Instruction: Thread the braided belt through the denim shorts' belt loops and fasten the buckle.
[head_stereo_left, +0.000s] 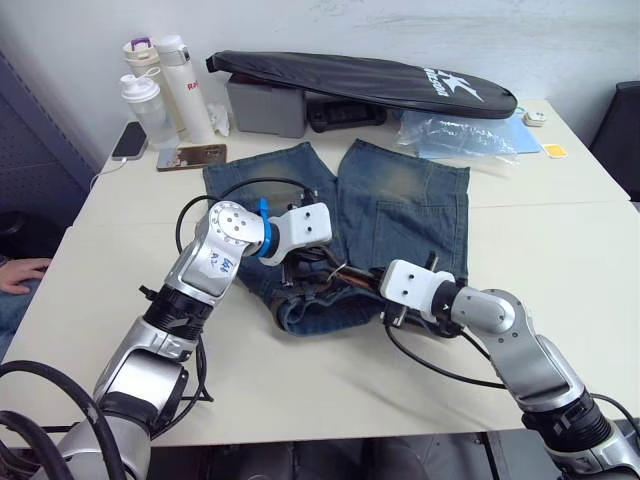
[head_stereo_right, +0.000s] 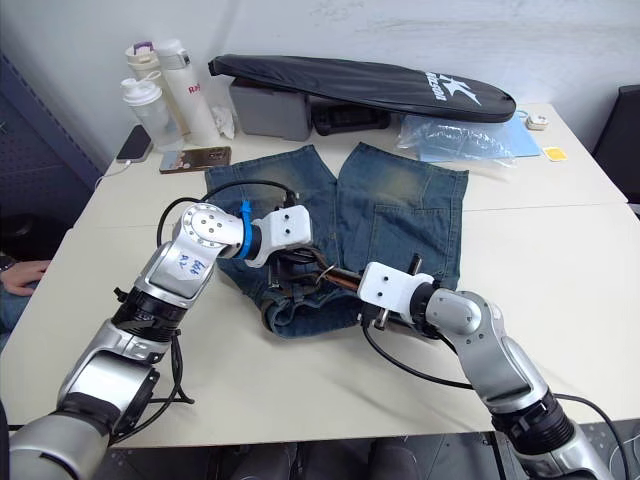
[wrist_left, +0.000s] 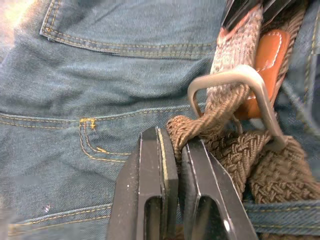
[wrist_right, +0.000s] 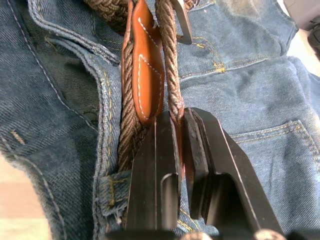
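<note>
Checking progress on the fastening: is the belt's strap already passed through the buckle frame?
Yes: braided belt runs through the buckle. Whether the prong has caught cannot be told.

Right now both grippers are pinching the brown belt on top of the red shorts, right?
Almost. Both the left gripper and the right gripper are shut on the braided belt, but the denim shorts are faded blue, not red. The left eye view shows them lying flat on the table.

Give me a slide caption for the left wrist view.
Left gripper pinching the braided belt beside its buckle, over the denim shorts.
</note>
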